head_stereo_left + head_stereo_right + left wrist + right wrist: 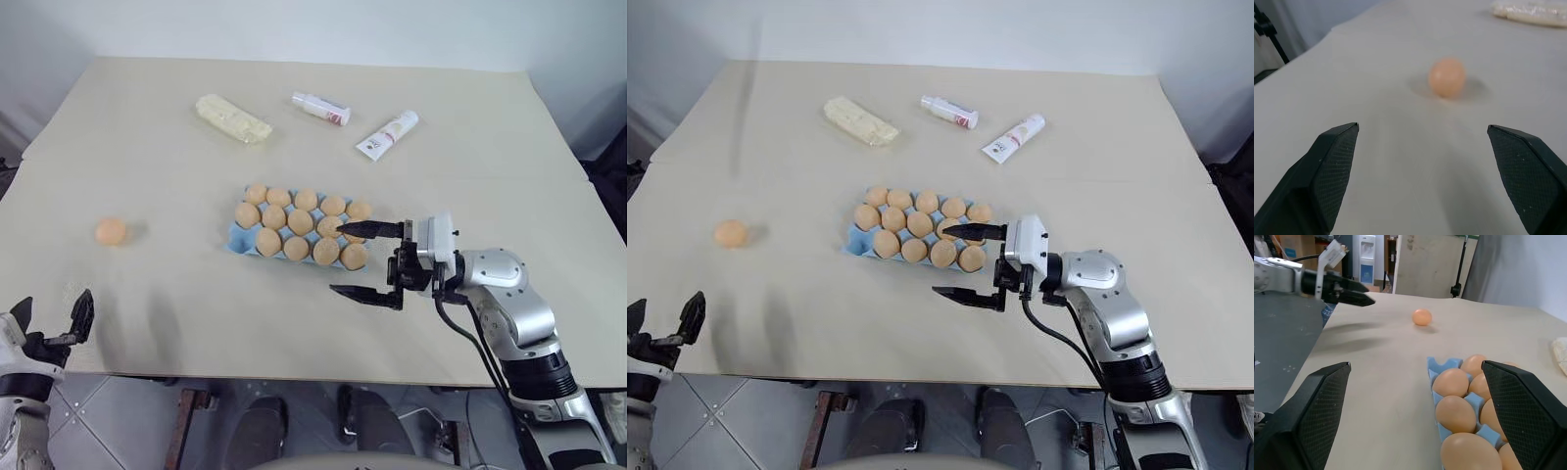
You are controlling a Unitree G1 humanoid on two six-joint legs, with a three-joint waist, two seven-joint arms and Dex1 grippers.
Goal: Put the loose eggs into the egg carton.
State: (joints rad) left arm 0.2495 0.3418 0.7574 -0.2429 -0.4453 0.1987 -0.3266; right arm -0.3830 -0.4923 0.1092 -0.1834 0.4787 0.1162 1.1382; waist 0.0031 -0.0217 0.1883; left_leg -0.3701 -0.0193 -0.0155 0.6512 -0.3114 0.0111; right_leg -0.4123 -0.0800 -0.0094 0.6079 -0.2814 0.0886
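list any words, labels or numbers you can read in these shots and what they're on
No text can be read.
White bottle: red band and label, print too small to read.
White tube: coloured print along its side, too blurred to read.
Egg carton, loose egg and pale yellow block: no markings visible.

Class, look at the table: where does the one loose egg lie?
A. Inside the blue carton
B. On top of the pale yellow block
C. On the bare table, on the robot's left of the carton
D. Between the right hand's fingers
C: the loose egg lies alone on the table, well apart from the egg carton, with no hand touching it.
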